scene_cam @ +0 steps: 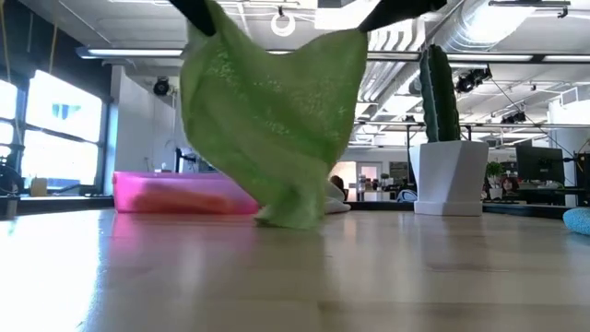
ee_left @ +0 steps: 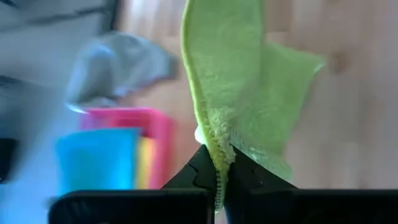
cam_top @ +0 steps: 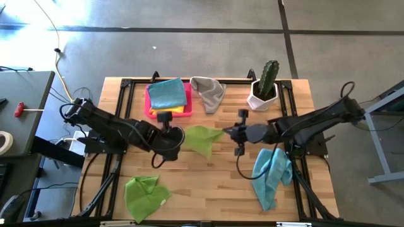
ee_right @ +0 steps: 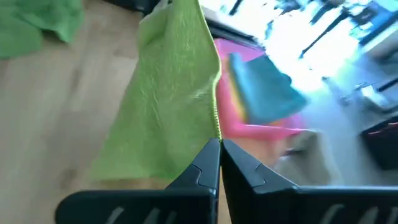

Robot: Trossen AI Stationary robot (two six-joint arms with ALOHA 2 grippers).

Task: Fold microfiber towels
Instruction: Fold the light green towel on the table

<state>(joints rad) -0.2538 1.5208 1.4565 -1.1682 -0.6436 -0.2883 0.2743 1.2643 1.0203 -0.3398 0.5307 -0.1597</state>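
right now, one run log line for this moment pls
step: lime towel lifted mid-table | left claw: shut on one corner | right claw: shut on another | towel bottom: touching table

We see a light wooden table (cam_top: 208, 189) on a black metal frame (cam_top: 126, 88), standing on a grey concrete floor (cam_top: 189, 44) crossed by dark seams. Sunlight falls in a bright patch on the floor beyond the table's far left corner. A yellow cable (cam_top: 58, 57) trails over the floor there. Beside the table's left edge stands a dark workbench (cam_top: 22, 107) carrying a red-handled tool (cam_top: 20, 110) and a roll of tape (cam_top: 5, 142). Across the table we look into a large open hall with an exposed white ceiling (scene_cam: 516, 37), ducts and strip lights, tall bright windows (scene_cam: 64, 129) on the left and monitors (scene_cam: 539, 166) far right.
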